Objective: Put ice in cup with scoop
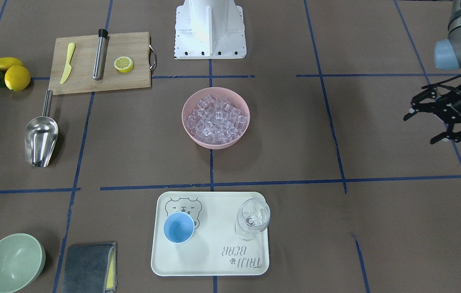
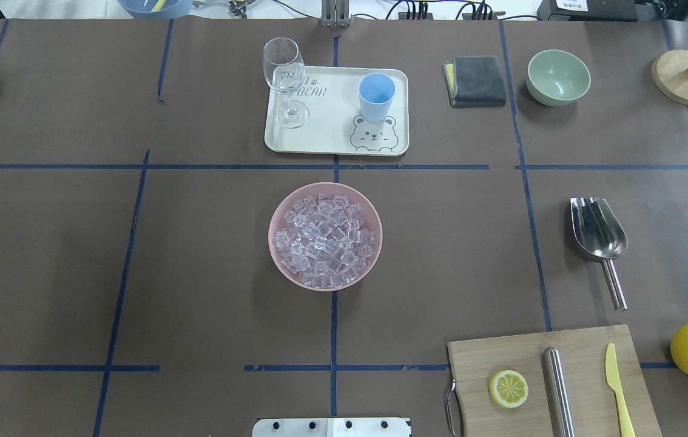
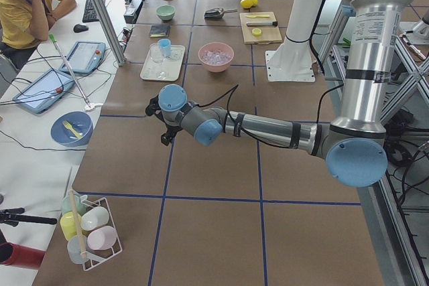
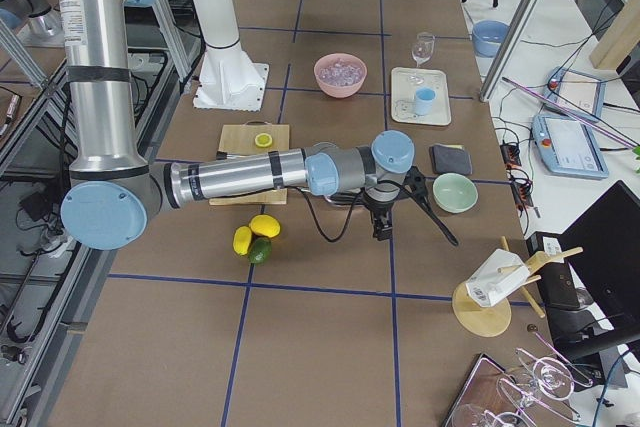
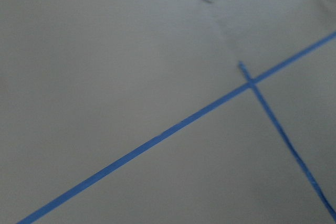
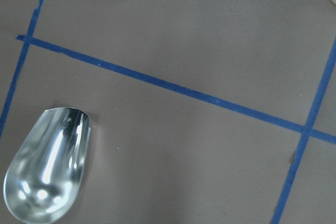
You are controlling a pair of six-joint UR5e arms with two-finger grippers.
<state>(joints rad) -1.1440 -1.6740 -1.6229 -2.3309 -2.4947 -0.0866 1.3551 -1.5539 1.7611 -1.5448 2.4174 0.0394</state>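
The ice (image 1: 215, 119) fills a pink bowl (image 1: 190, 132) at the table's middle; the ice also shows in the overhead view (image 2: 324, 240). The light-blue cup (image 1: 178, 227) stands upright and empty on a cream tray (image 1: 214, 260). The steel scoop (image 1: 41, 138) lies flat on the table, also seen overhead (image 2: 599, 233) and at the lower left of the right wrist view (image 6: 47, 174). My left gripper (image 1: 420, 129) is open and empty, far off to the side. My right gripper (image 4: 383, 215) hangs above the table near the scoop; it is open.
A wine glass (image 1: 253, 217) stands on the tray beside the cup. A cutting board (image 1: 100, 81) holds a steel tube (image 1: 100, 55), a lemon half and a yellow knife. Lemons (image 1: 15, 75), a green bowl (image 1: 13, 262) and a grey cloth (image 1: 88, 266) lie around.
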